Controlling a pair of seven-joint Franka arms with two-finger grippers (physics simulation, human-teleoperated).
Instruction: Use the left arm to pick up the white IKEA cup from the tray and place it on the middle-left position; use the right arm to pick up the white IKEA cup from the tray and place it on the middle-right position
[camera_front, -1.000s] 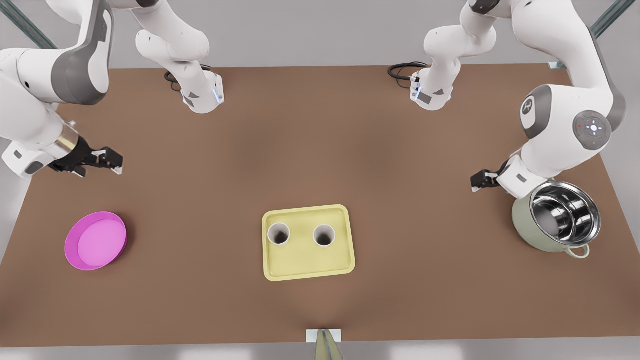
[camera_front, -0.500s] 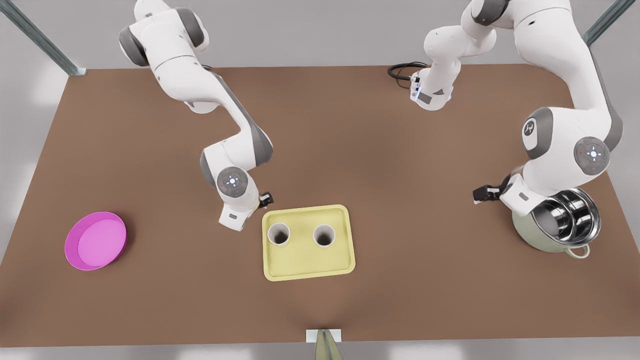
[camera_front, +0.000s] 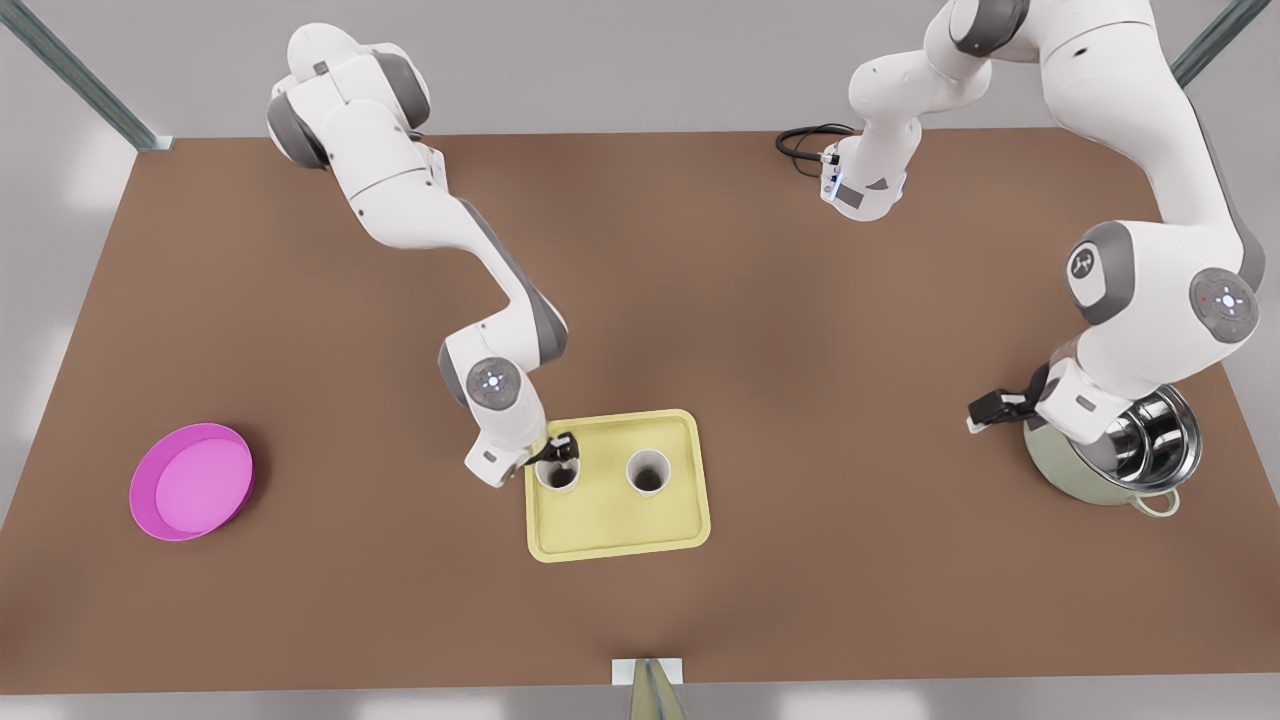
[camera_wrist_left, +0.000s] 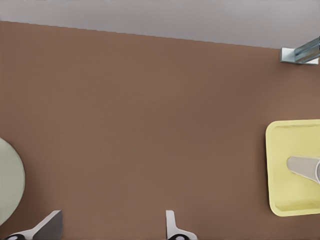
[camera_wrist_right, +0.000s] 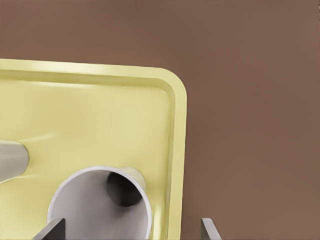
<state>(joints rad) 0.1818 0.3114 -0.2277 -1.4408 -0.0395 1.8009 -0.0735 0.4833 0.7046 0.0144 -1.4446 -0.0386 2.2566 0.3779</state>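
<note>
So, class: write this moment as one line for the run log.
right claw: open, over cup on tray | left claw: open, beside pot, waiting | second cup: on tray

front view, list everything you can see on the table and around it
table: one, brown, fills the view
tray: one, pale yellow, near the table's middle
cups: two, white, upright side by side on the tray; dish-side cup, pot-side cup
dish: one, magenta, round, at the front view's left
pot: one, pale green with steel inside, at the front view's right
cable: one, black, far edge by an arm base
right pincer: one, black, open, over the dish-side cup
left pincer: one, black, open, beside the pot, waiting
</note>
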